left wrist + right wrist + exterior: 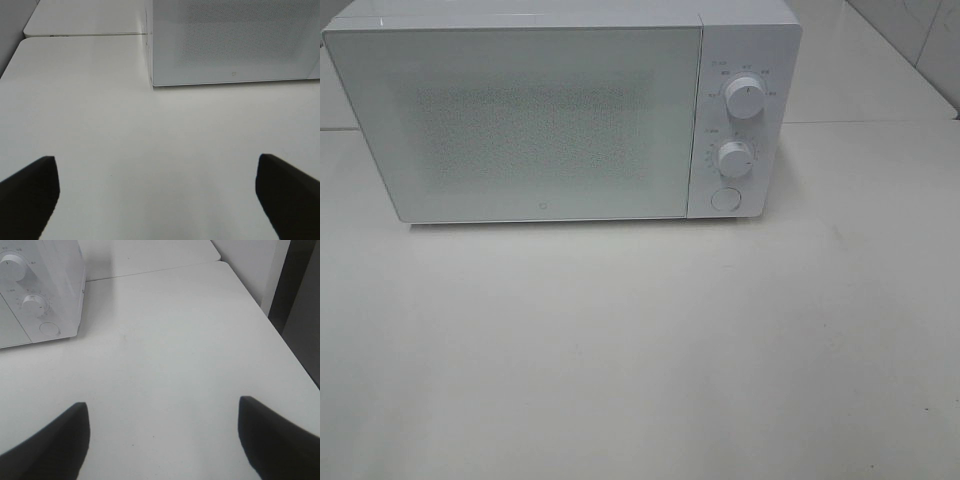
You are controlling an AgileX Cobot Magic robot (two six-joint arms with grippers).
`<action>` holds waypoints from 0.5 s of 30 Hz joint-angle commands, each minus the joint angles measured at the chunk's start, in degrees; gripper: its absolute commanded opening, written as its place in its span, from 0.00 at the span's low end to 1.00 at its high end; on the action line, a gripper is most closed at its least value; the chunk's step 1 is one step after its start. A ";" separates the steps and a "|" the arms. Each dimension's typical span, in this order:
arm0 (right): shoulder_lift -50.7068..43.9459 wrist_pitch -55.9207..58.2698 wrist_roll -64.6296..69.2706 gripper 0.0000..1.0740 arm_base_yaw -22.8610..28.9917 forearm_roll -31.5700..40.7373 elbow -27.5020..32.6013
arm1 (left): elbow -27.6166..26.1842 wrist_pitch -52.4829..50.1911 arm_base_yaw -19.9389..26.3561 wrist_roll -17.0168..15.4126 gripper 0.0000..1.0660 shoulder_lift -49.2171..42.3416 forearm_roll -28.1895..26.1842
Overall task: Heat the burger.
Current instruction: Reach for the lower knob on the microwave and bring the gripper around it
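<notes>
Jaws of left gripper and right gripper hanging wide, holding nothing. You are seeing no burger; microwave door shut. You are risking bumping lower knob when pressing round button.

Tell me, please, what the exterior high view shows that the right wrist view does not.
Only the exterior high view shows the microwave's closed door in full. Only the right wrist view shows the right gripper, jaws wide apart and empty, above the white table, plus the table edge. Both show the upper knob, lower knob and round button.
</notes>
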 commanded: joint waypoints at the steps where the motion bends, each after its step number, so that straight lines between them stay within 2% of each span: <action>1: -0.69 0.00 0.52 0.71 -0.40 0.06 -0.06 | 0.23 -0.46 0.06 0.00 0.94 -1.43 -0.34; 15: -0.69 0.00 0.52 0.71 -0.06 0.06 -0.06 | 0.23 -0.46 0.06 0.00 0.94 -1.43 -0.34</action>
